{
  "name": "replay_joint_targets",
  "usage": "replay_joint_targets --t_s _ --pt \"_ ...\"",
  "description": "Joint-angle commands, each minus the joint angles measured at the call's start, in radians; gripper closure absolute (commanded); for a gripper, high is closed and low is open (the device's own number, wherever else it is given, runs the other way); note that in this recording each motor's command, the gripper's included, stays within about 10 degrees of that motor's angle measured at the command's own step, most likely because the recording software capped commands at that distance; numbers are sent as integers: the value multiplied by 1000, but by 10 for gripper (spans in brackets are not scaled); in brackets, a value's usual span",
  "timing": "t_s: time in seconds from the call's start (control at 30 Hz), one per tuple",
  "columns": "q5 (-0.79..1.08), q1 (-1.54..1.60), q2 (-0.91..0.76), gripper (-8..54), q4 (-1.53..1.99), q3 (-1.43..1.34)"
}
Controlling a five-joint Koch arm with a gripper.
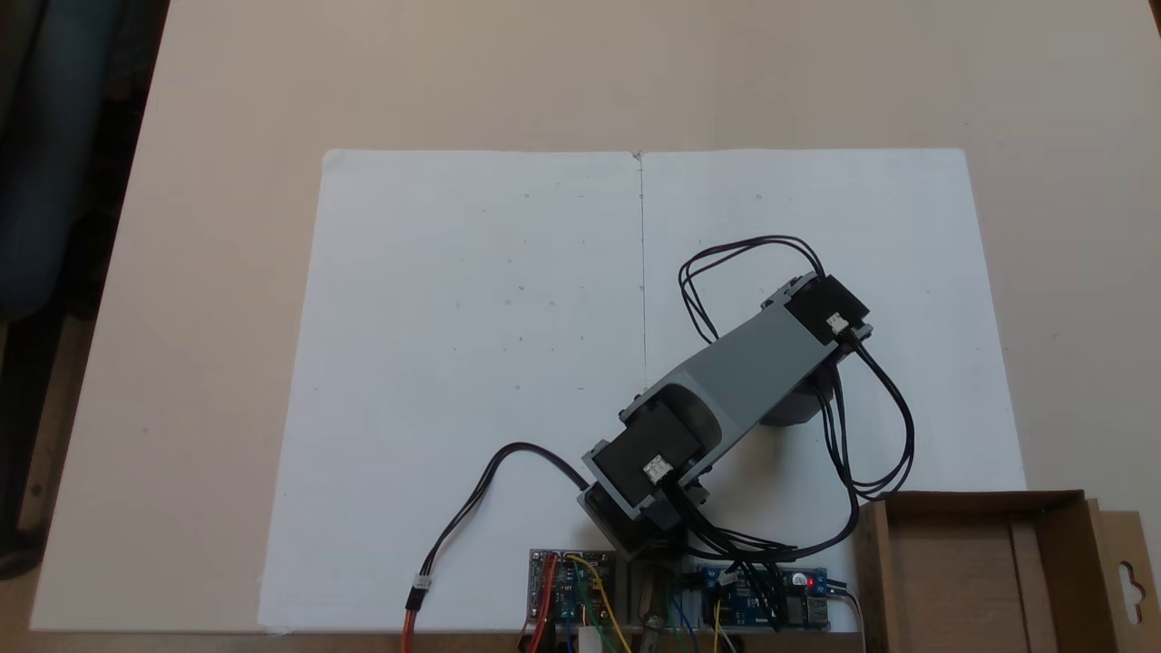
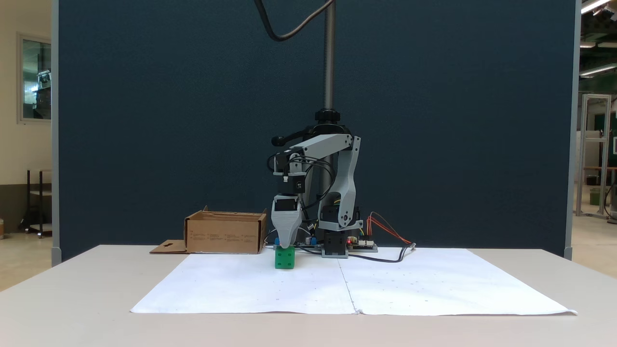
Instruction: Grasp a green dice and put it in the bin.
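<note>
Near frame centre, the green dice point(image 2: 285, 258) rests on white paper point(image 2: 337, 284) under the claw point(image 2: 286, 245), its opening indiscernible; centre it squarely before pinching and carrying to the bin point(image 2: 224, 233).

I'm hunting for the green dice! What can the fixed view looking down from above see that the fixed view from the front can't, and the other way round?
Looking down from above: the bare floor inside the bin and the hang-hole in its side flap.
From the front: the green dice on the paper, the gripper pointing down right over it, and a dark blue partition behind.
Both: the grey arm, the circuit boards by its base, the cardboard bin, the white paper and the table.
</note>
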State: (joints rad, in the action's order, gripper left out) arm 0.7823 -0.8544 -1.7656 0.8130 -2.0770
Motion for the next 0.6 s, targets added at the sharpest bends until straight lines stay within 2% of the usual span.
replay_joint_targets --t_s 0.0,0.57 --pt "-20 -5 -11 -4 -31 5" --pt "-3 -5 54 -4 -87 -38"
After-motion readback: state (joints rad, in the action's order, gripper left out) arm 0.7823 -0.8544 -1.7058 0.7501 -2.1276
